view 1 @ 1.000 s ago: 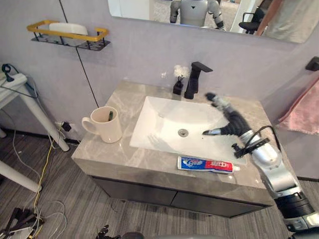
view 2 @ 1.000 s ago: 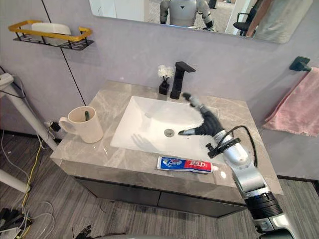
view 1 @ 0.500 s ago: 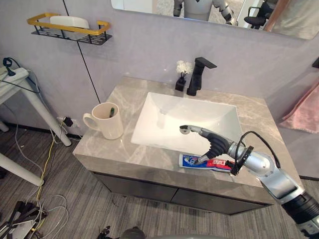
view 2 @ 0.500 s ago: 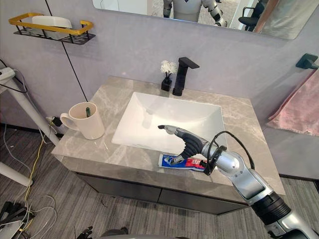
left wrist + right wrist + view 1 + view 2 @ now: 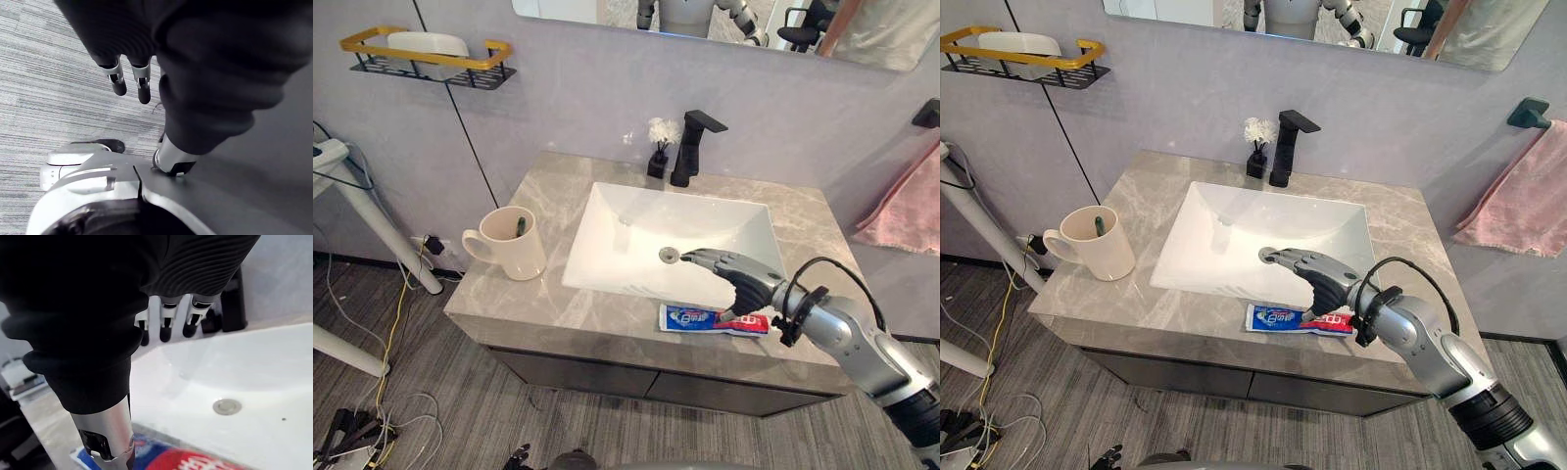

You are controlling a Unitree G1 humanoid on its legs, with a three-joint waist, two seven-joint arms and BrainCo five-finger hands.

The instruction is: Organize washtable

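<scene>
Standing at the left end of the grey stone counter (image 5: pixel 597 313), a cream mug (image 5: pixel 514 250) is holding a small green item, possibly a toothbrush, though it is too small to be sure. To its right, a white basin (image 5: pixel 636 245) is sitting below a black tap (image 5: pixel 693 147). A toothpaste tube (image 5: pixel 700 318) is lying flat on the counter strip in front of the basin, close to the front edge. The right hand (image 5: pixel 744 277) is hovering just above the tube's right half, its fingers reaching out nearly straight over the basin rim and its thumb angling down toward the tube, gripping nothing. The left hand (image 5: pixel 129 81) is hanging over the floor with straight, relaxed fingers, empty.

Picking up the tube appears to be the step in hand. Doing it well is going to mean lowering the palm, curling the fingers behind the tube's far side and closing the thumb against its near side, pinching across the middle. With the tube lying flat so near the edge, any sideways push is risking sliding it off.
</scene>
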